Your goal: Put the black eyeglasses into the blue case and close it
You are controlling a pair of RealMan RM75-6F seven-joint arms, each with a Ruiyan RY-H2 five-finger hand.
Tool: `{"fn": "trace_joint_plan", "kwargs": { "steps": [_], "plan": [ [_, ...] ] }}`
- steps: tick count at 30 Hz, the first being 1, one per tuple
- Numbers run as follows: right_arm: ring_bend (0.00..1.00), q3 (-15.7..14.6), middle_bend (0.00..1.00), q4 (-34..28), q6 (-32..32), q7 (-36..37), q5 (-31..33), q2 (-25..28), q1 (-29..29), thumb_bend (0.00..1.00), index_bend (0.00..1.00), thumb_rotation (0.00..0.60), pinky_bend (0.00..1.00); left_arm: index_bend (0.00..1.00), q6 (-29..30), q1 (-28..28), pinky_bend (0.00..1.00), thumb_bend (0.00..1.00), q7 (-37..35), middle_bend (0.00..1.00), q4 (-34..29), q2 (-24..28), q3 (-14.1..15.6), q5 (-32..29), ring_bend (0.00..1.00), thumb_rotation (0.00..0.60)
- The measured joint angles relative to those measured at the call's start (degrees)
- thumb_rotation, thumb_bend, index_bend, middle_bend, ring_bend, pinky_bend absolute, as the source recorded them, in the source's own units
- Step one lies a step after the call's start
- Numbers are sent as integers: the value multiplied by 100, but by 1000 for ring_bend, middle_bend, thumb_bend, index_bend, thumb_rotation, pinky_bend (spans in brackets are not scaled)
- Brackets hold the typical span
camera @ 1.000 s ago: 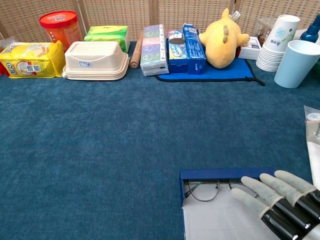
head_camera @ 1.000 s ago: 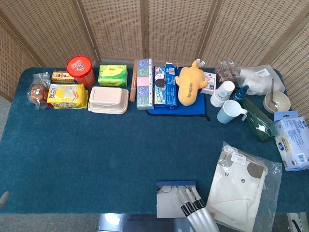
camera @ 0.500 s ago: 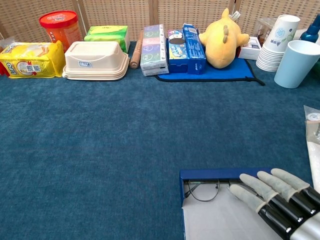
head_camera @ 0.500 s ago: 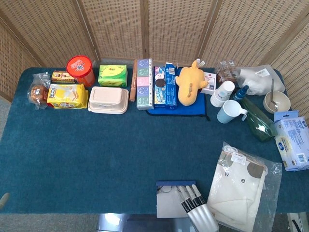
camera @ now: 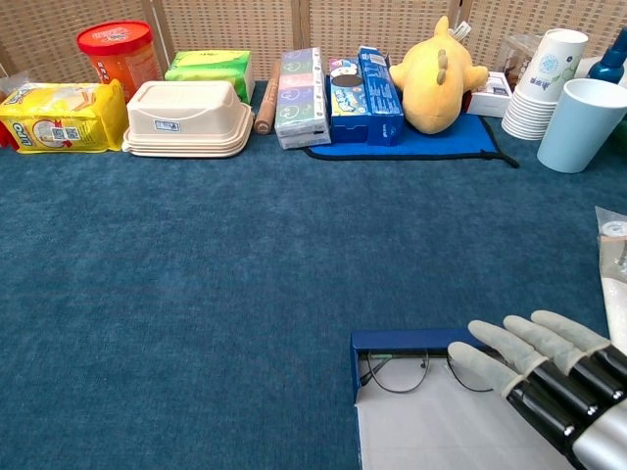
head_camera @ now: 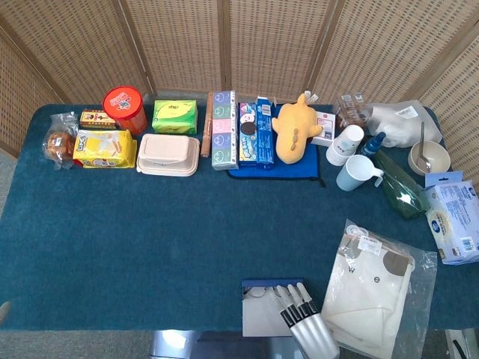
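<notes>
My right hand point(camera: 539, 377) lay flat, its fingers point(camera: 490, 345) stretched out side by side and gripping nothing, over the right half of the open blue case point(camera: 402, 340) at the near edge of the tabletop point(camera: 196, 294). The black eyeglasses point(camera: 397, 373) already sat inside, tucked just behind the case's far wall, the left lens in plain sight and the right one partly under my fingertips; whether I touched the frame I could not tell. My left hand was out of view but for a fingertip at the left edge of the head view. As I judged it, what was left was the closing, and doing it well meant lifting the fingers straight off the lenses, finding the pale lid flap point(camera: 441, 431) nearest me and folding it toward that far wall in one even press, so the glasses would not be caught under it.
</notes>
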Motion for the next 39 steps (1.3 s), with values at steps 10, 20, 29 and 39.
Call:
{"fn": "trace_joint_plan", "kwargs": {
  "steps": [10,20,29,39],
  "plan": [
    [0,239,0,-511,-310,-356,61,195,186,143,58,600,2,0,-47,27,0,266,-89,64,117,-67,9,-78,0,600],
    [0,322,63,-844,-630,-504,272,344,287,309,356,600,17,0,-114,16,0,266,-125,63,179,-115,-2,-129,0,600],
    [0,411,118,-1209,-925,-677,481,442,388,341,476,600,20,0,-229,-17,0,266,-126,63,231,-179,-18,-198,0,600],
    [14,502,175,-1402,-1161,-820,594,425,522,352,583,600,25,0,-260,-8,0,266,-149,63,258,-194,-24,-252,0,600]
  ]
}}
